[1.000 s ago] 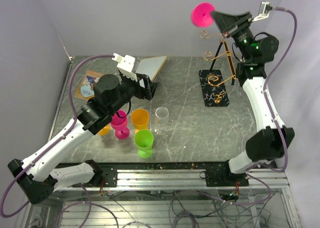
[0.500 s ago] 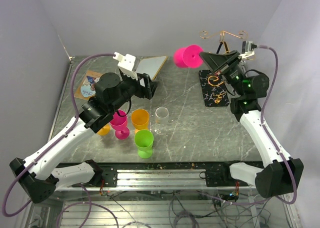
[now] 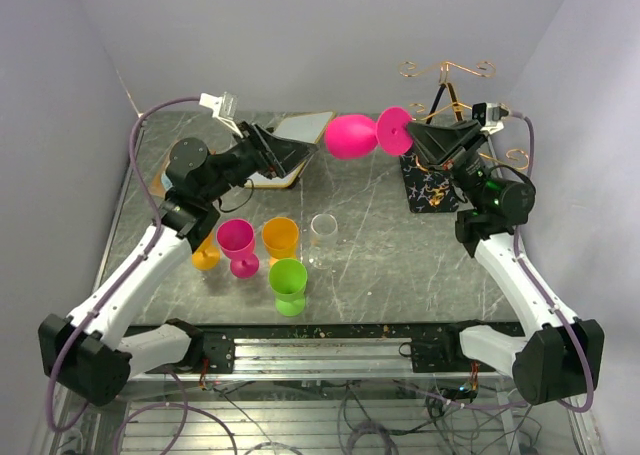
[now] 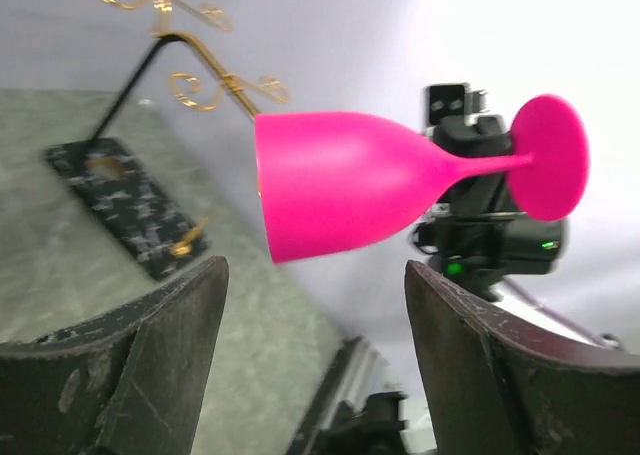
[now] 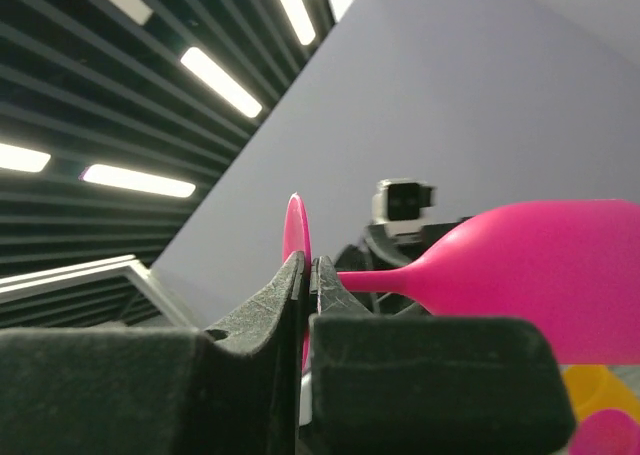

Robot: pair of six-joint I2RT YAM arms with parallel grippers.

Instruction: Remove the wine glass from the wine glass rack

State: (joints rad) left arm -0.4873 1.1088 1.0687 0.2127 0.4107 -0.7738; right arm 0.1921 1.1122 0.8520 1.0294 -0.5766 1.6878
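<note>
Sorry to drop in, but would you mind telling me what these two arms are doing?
The right gripper is shut on the foot of a pink wine glass, holding it sideways in the air, clear of the wire rack behind it. The left gripper is open and points at the glass's bowl without touching it. Coloured cups stand on the table.

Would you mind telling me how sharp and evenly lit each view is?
Top external: evenly lit and sharp. Left wrist: pink wine glass fairly crisp, wall behind it washed out white, wine glass rack slightly soft. Right wrist: ceiling light strips glare, its own dark fingers blurred up close.
</note>
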